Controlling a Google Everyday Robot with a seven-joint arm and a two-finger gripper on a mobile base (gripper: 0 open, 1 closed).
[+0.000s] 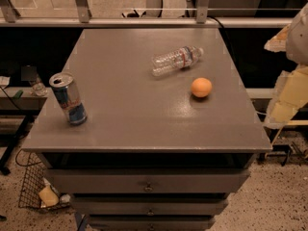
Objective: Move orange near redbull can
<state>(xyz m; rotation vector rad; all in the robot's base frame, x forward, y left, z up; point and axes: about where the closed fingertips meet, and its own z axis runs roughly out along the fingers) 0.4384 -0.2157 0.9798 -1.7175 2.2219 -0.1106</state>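
The orange point(201, 87) is a small round fruit on the right half of the grey cabinet top point(130, 119). The redbull can point(69, 98), blue and silver with a silver top, stands upright near the top's left front edge, far from the orange. My gripper point(287, 98) shows as a pale white and yellowish shape at the right edge of the view. It is off the cabinet's right side, apart from the orange and holding nothing that I can see.
A clear plastic water bottle point(176, 59) lies on its side behind the orange. The cabinet has drawers point(147, 184) below its front edge. A wire basket point(36, 189) sits on the floor at lower left. A railing point(144, 18) runs behind the cabinet.
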